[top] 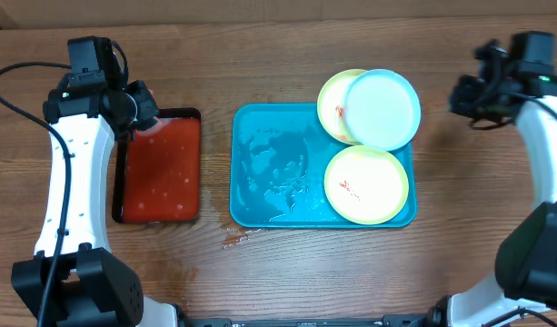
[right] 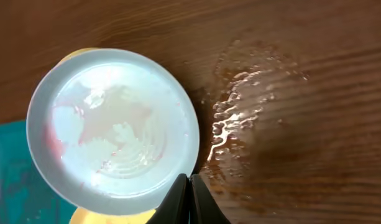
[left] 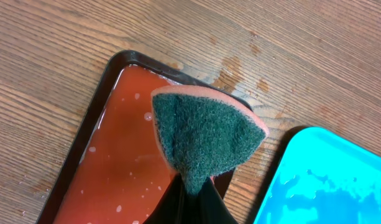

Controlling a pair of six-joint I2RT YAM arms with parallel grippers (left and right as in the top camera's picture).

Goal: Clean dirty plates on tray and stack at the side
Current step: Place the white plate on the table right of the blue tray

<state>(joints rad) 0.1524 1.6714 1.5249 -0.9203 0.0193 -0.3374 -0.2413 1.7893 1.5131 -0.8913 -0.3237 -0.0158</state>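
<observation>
The turquoise tray (top: 260, 163) lies mid-table, wet inside. One yellow-green plate (top: 366, 184) with red smears lies at its front right. A second yellow-green plate (top: 331, 104) with a red smear lies at the back right, partly under the pale blue-white plate (top: 382, 109), which overhangs the tray's rim. My left gripper (top: 140, 107) is shut on a green-and-pink sponge (left: 206, 140) above the black tray's far end. My right gripper (top: 469, 95) is shut and empty, to the right of the plates. In the right wrist view its fingertips (right: 190, 185) point at the wet blue-white plate's (right: 112, 130) rim.
A black tray (top: 160, 168) holding red liquid lies left of the turquoise tray; it also shows in the left wrist view (left: 109, 155). A wet patch (right: 240, 118) lies on the wood right of the plates. Small red drips (top: 237, 238) mark the table in front of the tray.
</observation>
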